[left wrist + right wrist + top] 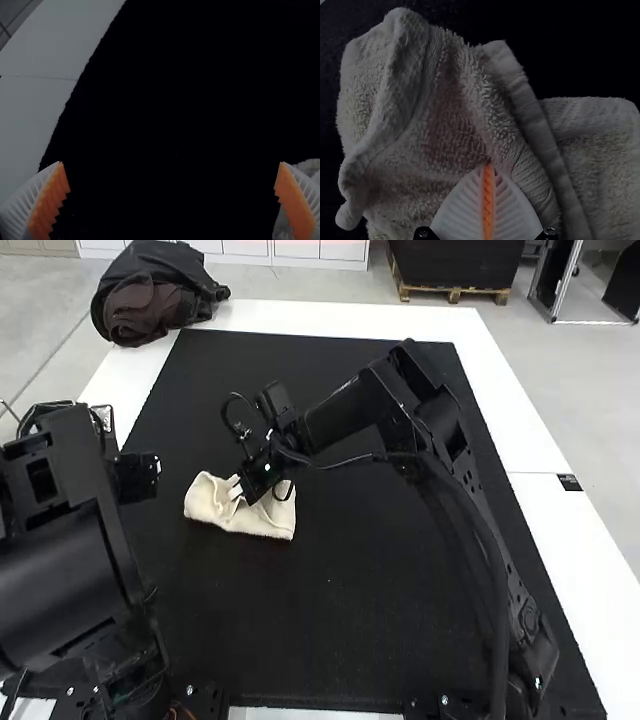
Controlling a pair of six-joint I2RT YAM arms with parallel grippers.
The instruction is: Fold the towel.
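right gripper (489, 163), fingers pressed together, pinches the rumpled terry towel (450, 115), presumably to shape a fold; left gripper (171, 163), fingers spread, likely leaves it room.

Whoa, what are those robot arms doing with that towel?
They have a towel-folding job. The right arm's gripper is shut at the cream towel and seems to be pinching a bit of it. The left arm's gripper is open and holds nothing. The towel lies rumpled on the black mat, partly doubled over, so it isn't neatly folded yet.
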